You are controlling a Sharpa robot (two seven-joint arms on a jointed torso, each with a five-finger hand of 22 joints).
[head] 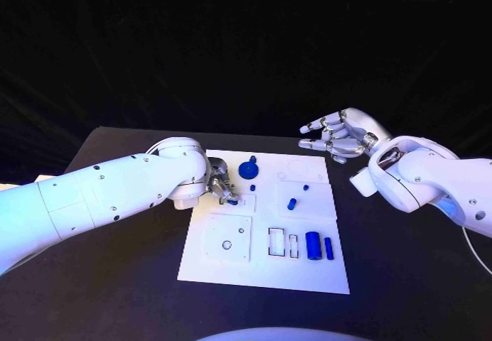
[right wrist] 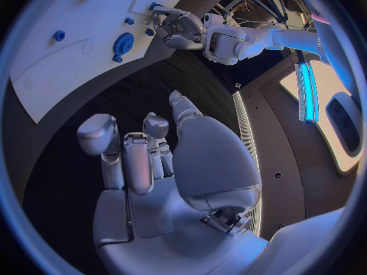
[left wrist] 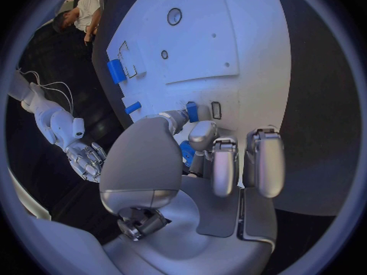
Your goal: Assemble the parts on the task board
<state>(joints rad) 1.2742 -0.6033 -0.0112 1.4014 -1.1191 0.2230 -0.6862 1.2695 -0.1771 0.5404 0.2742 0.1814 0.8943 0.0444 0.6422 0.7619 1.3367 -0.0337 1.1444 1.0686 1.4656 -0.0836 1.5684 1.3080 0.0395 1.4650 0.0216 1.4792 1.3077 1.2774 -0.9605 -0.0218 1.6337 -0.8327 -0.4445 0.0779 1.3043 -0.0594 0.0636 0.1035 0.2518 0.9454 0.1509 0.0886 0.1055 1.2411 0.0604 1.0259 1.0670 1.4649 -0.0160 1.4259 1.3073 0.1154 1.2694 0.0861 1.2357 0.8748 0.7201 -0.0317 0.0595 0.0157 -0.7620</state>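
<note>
- Small blue block part (left wrist: 186, 153): pinched in the fingertips of the left hand (head: 218, 186), low over the left edge of the flat white plastic task board (head: 308, 273), just beside a small rectangular slot (left wrist: 216, 110).
- Step in hand, as judged: placing this part. The next move calls for aligning it with its recess and pressing it down squarely.
- Other parts: a blue toothed gear (head: 250, 170), small blue pegs (head: 292, 204) and two blue cylinders (head: 313, 248) lie on the board.
- Right hand (head: 338, 136): raised clear of the board's far right corner, fingers loosely spread, holding nothing.
</note>
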